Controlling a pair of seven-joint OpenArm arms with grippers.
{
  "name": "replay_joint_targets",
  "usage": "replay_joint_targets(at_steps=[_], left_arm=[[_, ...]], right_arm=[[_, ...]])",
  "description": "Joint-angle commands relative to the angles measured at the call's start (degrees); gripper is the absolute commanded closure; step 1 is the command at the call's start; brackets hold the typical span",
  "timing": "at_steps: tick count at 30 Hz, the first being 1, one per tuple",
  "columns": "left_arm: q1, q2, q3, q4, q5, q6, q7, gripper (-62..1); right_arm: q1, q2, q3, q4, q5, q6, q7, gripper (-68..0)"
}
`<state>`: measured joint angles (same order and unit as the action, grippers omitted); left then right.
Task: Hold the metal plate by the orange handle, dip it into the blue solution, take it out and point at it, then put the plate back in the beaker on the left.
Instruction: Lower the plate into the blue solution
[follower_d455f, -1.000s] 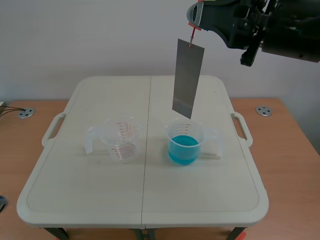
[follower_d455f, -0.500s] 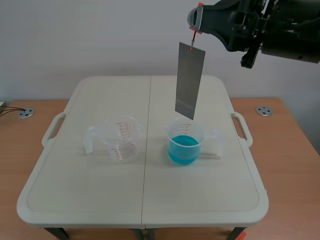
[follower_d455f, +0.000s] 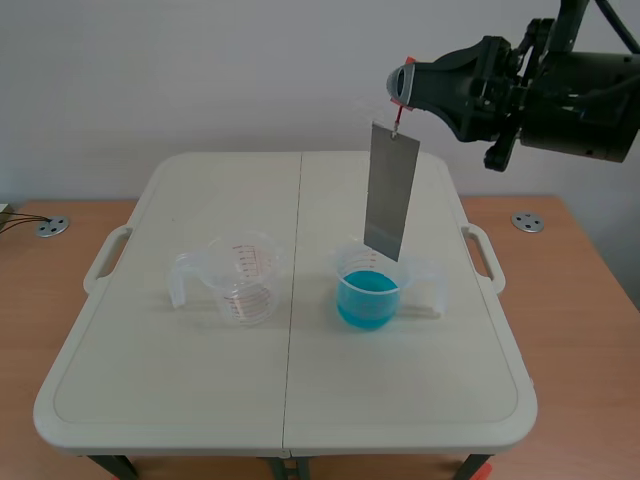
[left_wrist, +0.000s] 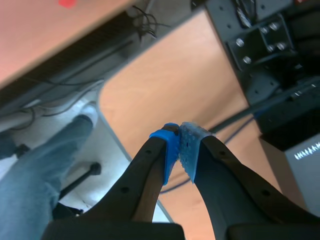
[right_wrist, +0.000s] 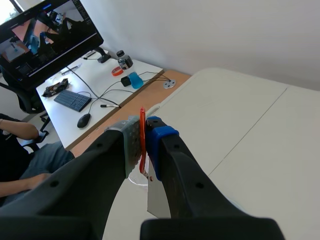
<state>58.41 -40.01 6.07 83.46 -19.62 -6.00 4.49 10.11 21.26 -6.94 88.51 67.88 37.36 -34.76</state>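
Right fingers (right_wrist: 161, 139) clamp the orange handle (right_wrist: 142, 118); the metal plate (follower_d455f: 391, 190) hangs over the beaker of blue solution (follower_d455f: 368, 293). Left fingers (left_wrist: 168, 146) are pressed together, holding nothing.

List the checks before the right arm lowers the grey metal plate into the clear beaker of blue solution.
1. Right gripper shut on the thin orange handle: ok.
2. Grey metal plate hangs over the clear beaker of blue solution: ok.
3. Plate's lower edge lined up inside that beaker's mouth: cannot tell.
4. Empty clear beaker on the left upright: ok.
5. Left gripper shut, off the white table: ok.
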Motion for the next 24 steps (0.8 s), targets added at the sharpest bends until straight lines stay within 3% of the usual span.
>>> replay_joint_targets(at_steps=[1,7,19,24], left_arm=[[0.1,0.5,0.5,0.3,-0.3,-0.2,-0.4,-2.1],[0.1,0.4,2.3,-0.2,-0.3,-0.1,-0.4,-2.1],[0.1,0.4,2.3,-0.2,-0.3,-0.1,-0.1,-2.1],[0.1,0.4,2.3,-0.2,-0.3,-0.1,-0.1,-2.1]], right_arm=[[1.2,-0.4,0.1,-0.4,-0.2,0.2,1.1,-1.4],[1.2,-1.3,0.1,-3.8,-1.0,2.0,1.6,-1.4],[1.2,-4.3,0.1,-10.4,-7.2,5.3,5.0,-1.4],[1.5,-5.7,0.1,-13.2,-10.0,5.4,6.7,-1.3]])
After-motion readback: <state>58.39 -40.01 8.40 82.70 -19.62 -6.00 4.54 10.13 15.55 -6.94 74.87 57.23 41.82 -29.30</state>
